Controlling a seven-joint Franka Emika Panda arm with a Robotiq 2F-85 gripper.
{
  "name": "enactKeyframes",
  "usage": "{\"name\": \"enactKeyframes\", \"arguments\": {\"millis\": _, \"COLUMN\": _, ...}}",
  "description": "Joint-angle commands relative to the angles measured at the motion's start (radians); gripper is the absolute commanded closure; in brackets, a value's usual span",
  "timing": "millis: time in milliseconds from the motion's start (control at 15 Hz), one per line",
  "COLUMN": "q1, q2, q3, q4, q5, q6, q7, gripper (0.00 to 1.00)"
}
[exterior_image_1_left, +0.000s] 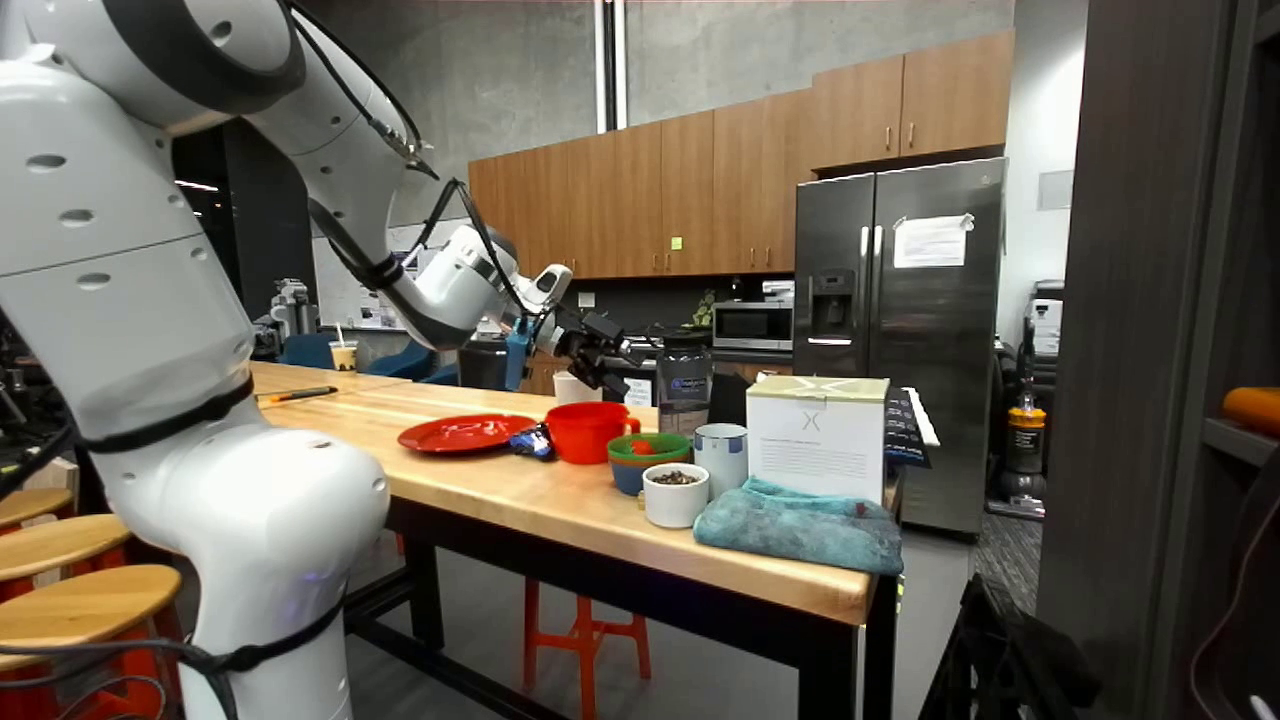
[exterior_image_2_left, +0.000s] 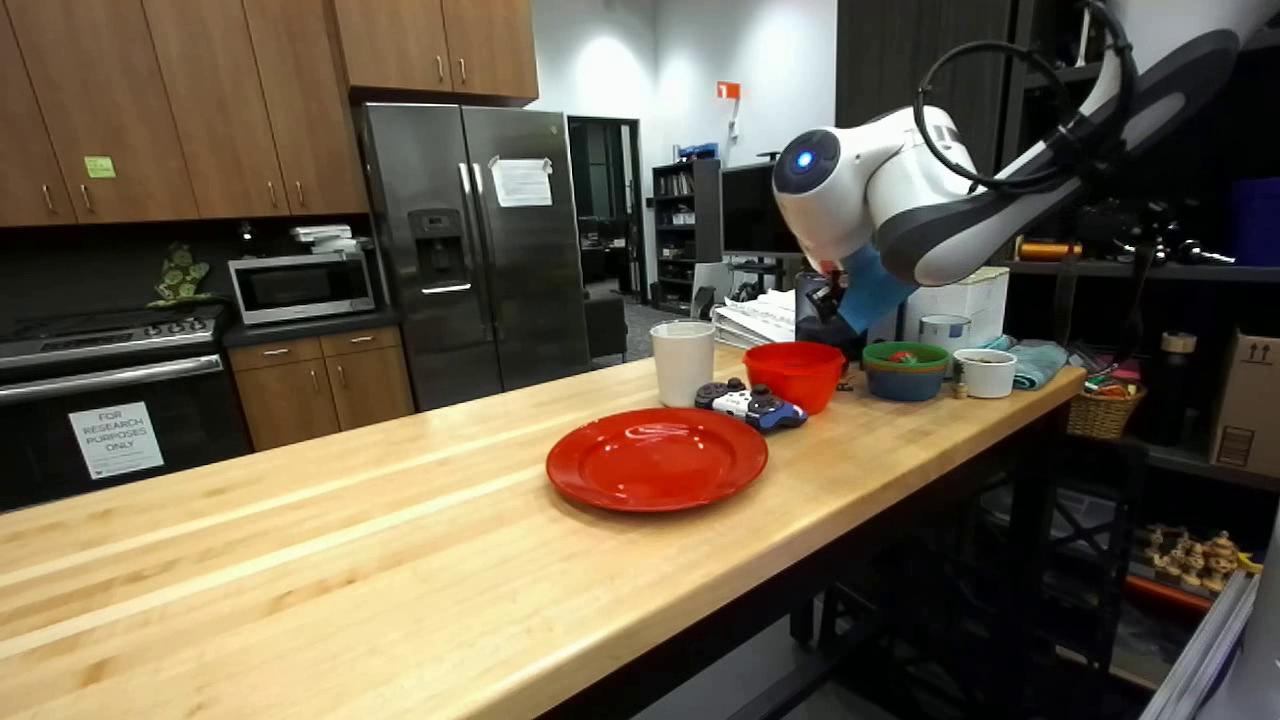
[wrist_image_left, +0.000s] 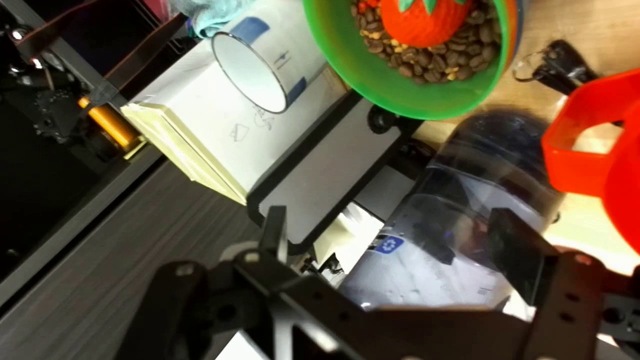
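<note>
My gripper (wrist_image_left: 397, 237) stands open in the wrist view, its two black fingers wide apart with nothing gripped. A large clear bottle (wrist_image_left: 435, 265) with a small blue logo lies in line with the gap, beyond the fingertips; one finger overlaps its side in this view. In an exterior view the gripper (exterior_image_1_left: 615, 355) hangs above the table, pointing toward the bottle (exterior_image_1_left: 686, 385), with some space between them. Close by are a green bowl (wrist_image_left: 345, 65) holding coffee beans and a red strawberry-like item, and a red cup (wrist_image_left: 575, 170) with a handle.
A white mug (exterior_image_1_left: 720, 455) with blue patches, a white box (exterior_image_1_left: 815, 440), a teal cloth (exterior_image_1_left: 800, 525) and a small white cup (exterior_image_1_left: 675, 500) crowd the table end. Elsewhere stand a red plate (exterior_image_2_left: 655, 460), a game controller (exterior_image_2_left: 750, 403) and a tall white cup (exterior_image_2_left: 684, 362).
</note>
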Motion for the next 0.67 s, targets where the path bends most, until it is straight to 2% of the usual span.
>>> {"name": "enactKeyframes", "arguments": {"millis": 0, "q1": 0.040, "q2": -0.017, "q3": -0.032, "q4": 0.038, "q5": 0.164, "q6": 0.095, "q7": -0.183, "gripper": 0.00}}
{"name": "enactKeyframes", "arguments": {"millis": 333, "q1": 0.061, "q2": -0.009, "q3": -0.016, "q4": 0.061, "q5": 0.444, "q6": 0.191, "q7": -0.448, "gripper": 0.00}}
{"name": "enactKeyframes", "arguments": {"millis": 600, "q1": 0.049, "q2": -0.007, "q3": 0.013, "q4": 0.075, "q5": 0.611, "q6": 0.186, "q7": -0.624, "gripper": 0.00}}
